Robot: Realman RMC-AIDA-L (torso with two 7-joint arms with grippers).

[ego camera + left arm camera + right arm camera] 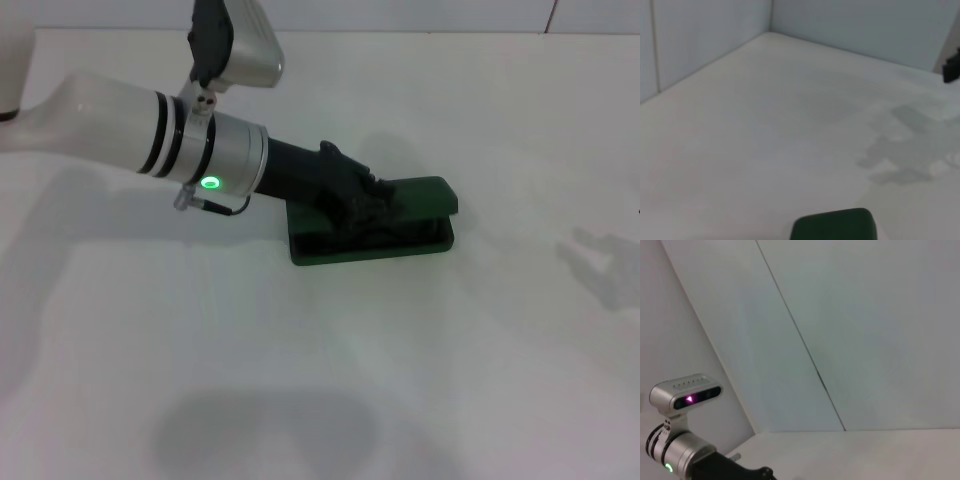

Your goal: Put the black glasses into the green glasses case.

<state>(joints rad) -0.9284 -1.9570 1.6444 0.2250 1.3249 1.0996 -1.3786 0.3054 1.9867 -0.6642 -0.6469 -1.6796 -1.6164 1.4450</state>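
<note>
The green glasses case point(420, 195) lies on the white table, right of the middle in the head view, with its lid half shut over the dark tray. My left gripper point(366, 208) reaches in from the left and sits at the lid, which covers most of the tray's inside. The black glasses are hidden; I cannot pick them out from the dark gripper and lining. One rounded green corner of the case point(835, 226) shows in the left wrist view. A black piece of my right gripper point(952, 66) shows far off at the edge of that view.
The white table point(300, 380) stretches around the case, with pale walls behind it. My left arm's silver wrist with its camera point(685, 395) appears in the right wrist view.
</note>
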